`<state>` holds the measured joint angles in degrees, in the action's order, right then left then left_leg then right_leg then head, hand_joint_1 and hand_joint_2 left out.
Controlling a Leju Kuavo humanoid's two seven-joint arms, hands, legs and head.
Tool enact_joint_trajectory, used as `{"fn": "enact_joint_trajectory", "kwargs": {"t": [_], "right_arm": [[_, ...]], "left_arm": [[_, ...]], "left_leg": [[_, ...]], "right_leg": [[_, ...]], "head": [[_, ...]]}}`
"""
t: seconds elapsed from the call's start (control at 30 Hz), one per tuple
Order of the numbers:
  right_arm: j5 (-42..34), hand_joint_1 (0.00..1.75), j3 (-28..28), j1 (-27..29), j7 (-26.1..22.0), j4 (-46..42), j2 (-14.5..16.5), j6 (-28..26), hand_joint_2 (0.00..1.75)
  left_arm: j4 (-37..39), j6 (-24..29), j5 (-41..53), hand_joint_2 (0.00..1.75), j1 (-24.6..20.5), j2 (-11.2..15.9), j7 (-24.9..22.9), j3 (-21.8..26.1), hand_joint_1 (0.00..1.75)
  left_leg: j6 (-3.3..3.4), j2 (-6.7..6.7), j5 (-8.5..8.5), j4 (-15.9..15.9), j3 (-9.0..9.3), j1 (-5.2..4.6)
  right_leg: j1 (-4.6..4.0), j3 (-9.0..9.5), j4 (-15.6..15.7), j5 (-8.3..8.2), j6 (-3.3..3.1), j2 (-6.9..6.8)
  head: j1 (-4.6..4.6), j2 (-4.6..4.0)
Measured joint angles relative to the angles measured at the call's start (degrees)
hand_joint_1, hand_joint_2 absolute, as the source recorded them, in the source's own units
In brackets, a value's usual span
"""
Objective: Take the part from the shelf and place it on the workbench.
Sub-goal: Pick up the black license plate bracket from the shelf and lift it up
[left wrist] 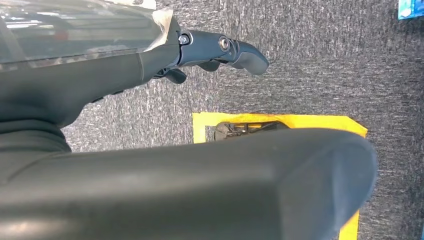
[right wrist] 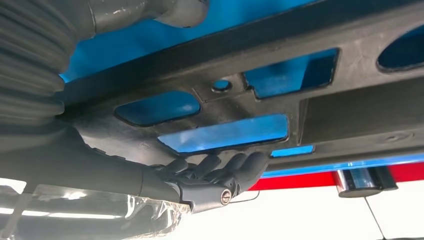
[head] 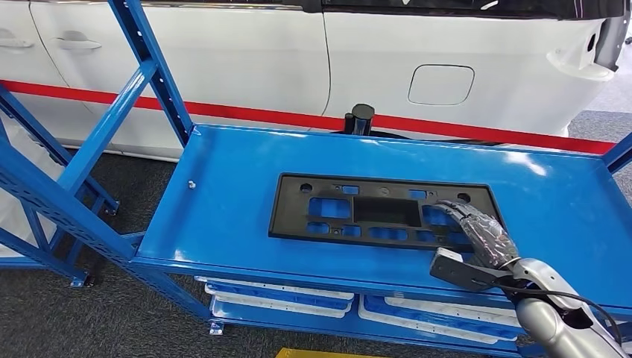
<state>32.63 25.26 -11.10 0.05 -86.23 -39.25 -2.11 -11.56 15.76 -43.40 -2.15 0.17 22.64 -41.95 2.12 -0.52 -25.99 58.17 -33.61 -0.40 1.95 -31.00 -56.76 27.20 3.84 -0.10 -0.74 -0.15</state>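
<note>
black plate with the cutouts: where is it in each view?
Head view: black plate lies flat mid-shelf on the blue shelf, right hand on its right end.
Left wrist view: not in it.
Right wrist view: black plate spans the picture.
Shared landmark: black cylinder behind the shelf.

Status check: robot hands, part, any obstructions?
Right robot hand resting on black part, no grip seen. Part flat on blue shelf. Left robot hand hanging over floor. Nothing blocking.

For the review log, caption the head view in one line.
Right hand rests on the near right corner of the black plastic part lying flat on the blue shelf.
</note>
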Motion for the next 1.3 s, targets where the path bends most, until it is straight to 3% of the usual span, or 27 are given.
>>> {"fn": "enact_joint_trajectory", "kwargs": {"t": [0.63,0.8,0.87,1.0,1.07,1.2,1.3], "right_arm": [[0.0,0.43,-1.1,0.9,0.0,-0.2,0.0,-0.7,1.75],[0.2,0.47,-1.3,1.3,0.0,-0.2,0.0,-1.4,1.75],[0.5,0.62,-1.5,1.7,-0.1,-0.4,0.0,-1.9,1.75],[1.3,1.53,-2.0,2.6,-0.4,-0.9,0.0,-2.9,1.75],[1.9,1.74,-2.4,2.8,-0.7,-1.1,0.1,-3.3,1.75],[3.4,1.75,-2.5,2.0,-1.9,-1.1,0.4,-4.3,1.75],[3.9,1.75,-2.3,0.5,-3.0,-0.9,0.8,-5.2,1.75]], "left_arm": [[0.0,0.4,0.2,0.00,-0.1,0.0,0.0,-0.3,0.00],[0.0,3.9,0.2,0.00,-0.1,-0.5,1.2,-0.3,0.00],[0.0,4.6,0.3,0.00,-0.1,-0.9,1.4,-0.3,0.00],[0.0,5.1,0.6,0.00,-0.1,-1.3,1.4,-0.4,0.00],[0.1,4.9,0.6,0.00,-0.1,-1.3,1.3,-0.5,0.00],[0.1,3.1,0.7,1.75,-0.1,-1.1,1.0,-0.7,0.00],[0.2,2.8,0.6,1.75,-0.1,-0.8,1.2,-0.8,0.00]], "left_leg": [[0.00,0.01,0.00,0.0,0.03,0.00],[0.00,0.00,0.00,0.0,0.04,-0.01],[0.00,0.00,0.00,0.0,0.04,-0.01],[0.00,0.00,0.00,0.0,0.04,-0.01],[0.00,0.00,0.00,0.0,0.04,-0.01],[0.00,0.02,0.00,0.0,0.04,0.00],[0.00,0.04,0.00,0.0,0.04,0.00]], "right_leg": [[0.00,0.03,0.0,0.00,0.00,0.00],[0.01,0.03,0.0,0.00,0.00,0.00],[0.01,0.04,0.0,0.00,0.00,0.00],[0.01,0.05,0.0,0.00,0.00,0.00],[0.01,0.06,0.0,0.00,0.00,0.00],[0.00,0.10,0.0,0.00,0.00,0.01],[0.00,0.09,0.0,0.00,0.00,0.02]], "head": [[0.00,0.00],[0.00,0.00],[0.00,0.00],[0.01,0.00],[-0.01,0.00],[0.00,0.00],[0.00,0.00]]}}
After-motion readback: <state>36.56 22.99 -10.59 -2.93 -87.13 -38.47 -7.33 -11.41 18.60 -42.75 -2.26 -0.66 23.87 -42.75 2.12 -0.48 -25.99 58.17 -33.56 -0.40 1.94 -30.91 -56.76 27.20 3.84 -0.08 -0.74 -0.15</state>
